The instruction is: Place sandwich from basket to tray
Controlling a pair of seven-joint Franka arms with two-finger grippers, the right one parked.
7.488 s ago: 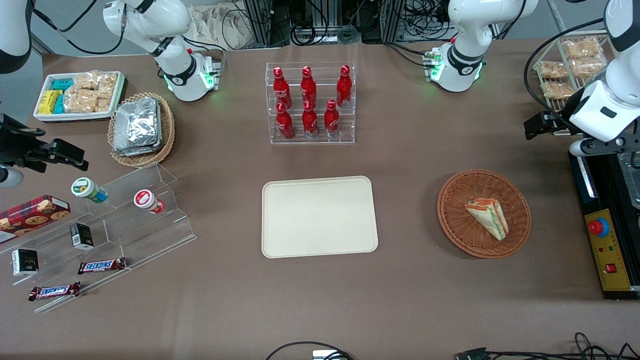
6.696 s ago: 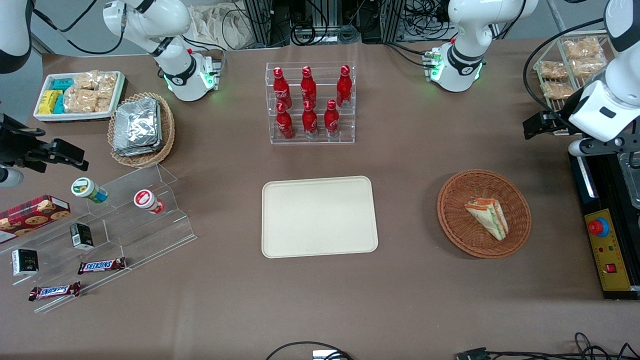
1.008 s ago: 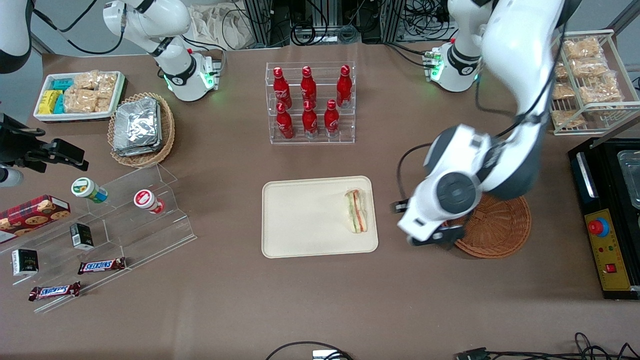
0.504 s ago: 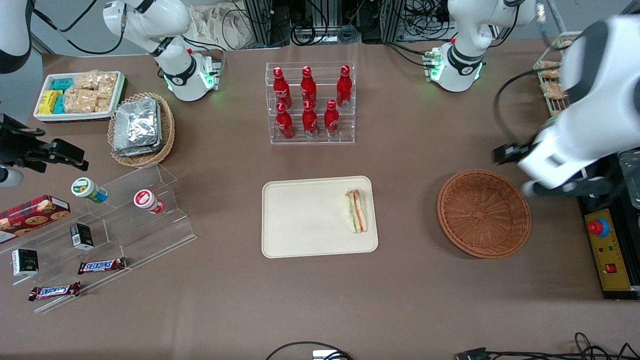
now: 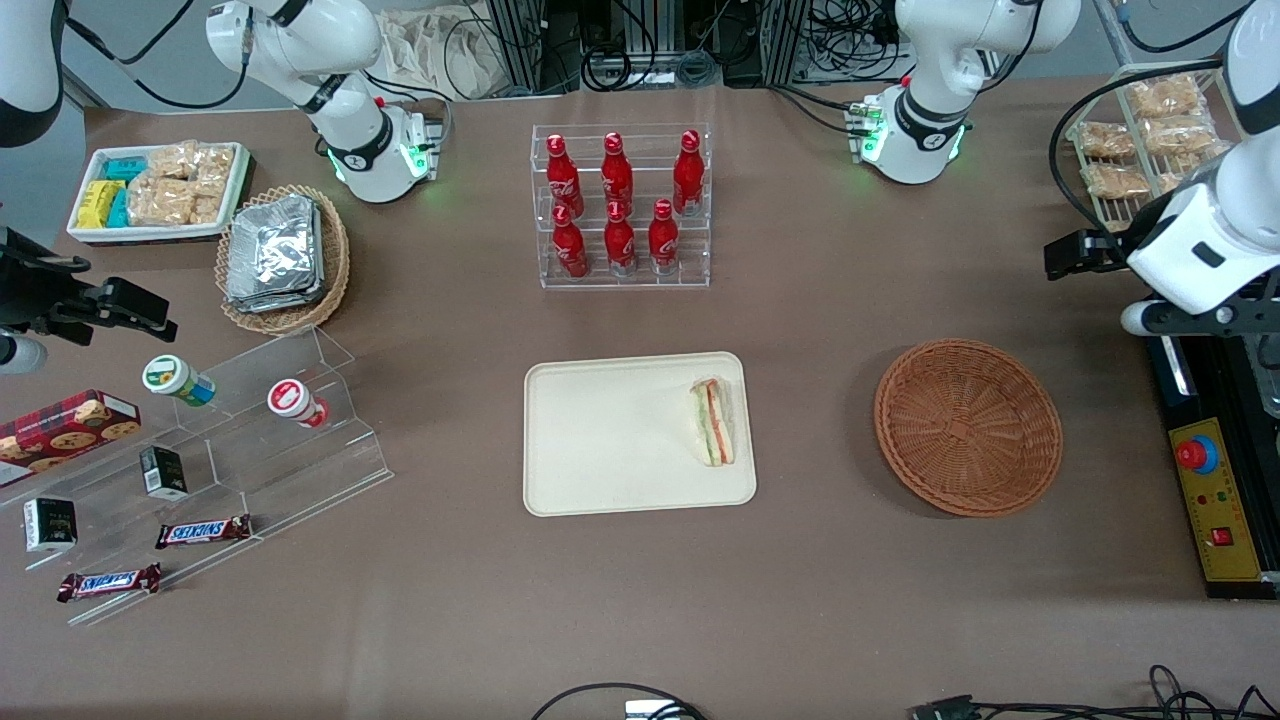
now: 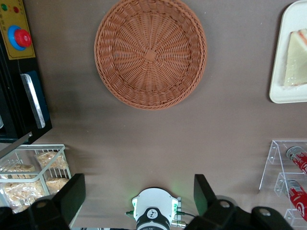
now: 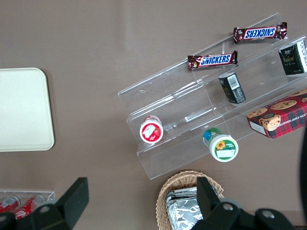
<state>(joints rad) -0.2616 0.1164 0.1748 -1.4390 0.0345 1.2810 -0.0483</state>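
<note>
Resting: sandwich (image 5: 713,422) on tray (image 5: 600,440) | basket (image 5: 968,427) bare | fingers (image 6: 139,201) parted, raised

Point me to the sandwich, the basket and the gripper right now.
sandwich (image 5: 713,422): front view, striped filling edge.
basket (image 5: 968,427): front view, woven centre, empty.
gripper (image 6: 139,199): left wrist view, midway between open jaws, high above the table.

From my screen I see a wide table (image 5: 850,620) covered with a brown matte cloth. At its edge farther from the front camera stand aluminium frame posts (image 5: 515,40), with many black cables (image 5: 690,60) among them, over a grey floor (image 5: 185,30). More cables (image 5: 590,695) lie at the nearer edge. The light is even and the shadows are soft.
</note>
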